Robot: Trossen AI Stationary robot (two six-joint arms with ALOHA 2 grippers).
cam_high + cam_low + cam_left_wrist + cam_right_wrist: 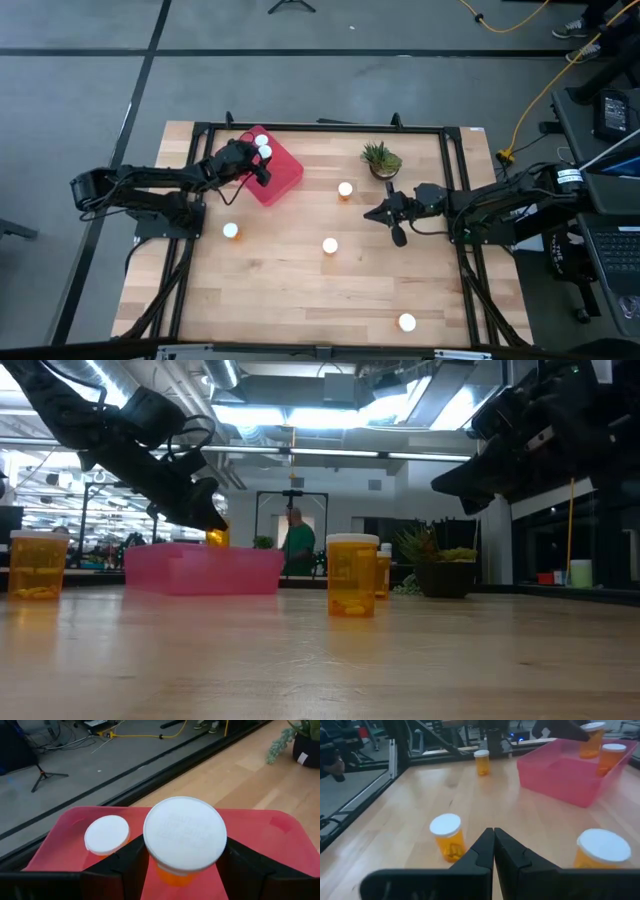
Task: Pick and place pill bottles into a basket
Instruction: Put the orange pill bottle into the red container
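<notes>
Pill bottle (184, 840), orange plastic with round white cap, is hanging clamped in our left gripper (182, 865) over the flat red-pink plastic basket (283, 178), so we are judging release comes next, while our right gripper (493, 845) is waiting shut, empty, mid-table.

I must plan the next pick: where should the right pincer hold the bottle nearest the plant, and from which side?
Grip the orange body just under the white cap of the pill bottle, coming from above; it stands upright with free table around it.

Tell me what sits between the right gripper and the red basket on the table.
In the high view, one pill bottle stands on the wood between the right gripper and the basket; the right wrist view shows bare table beyond it.
</notes>
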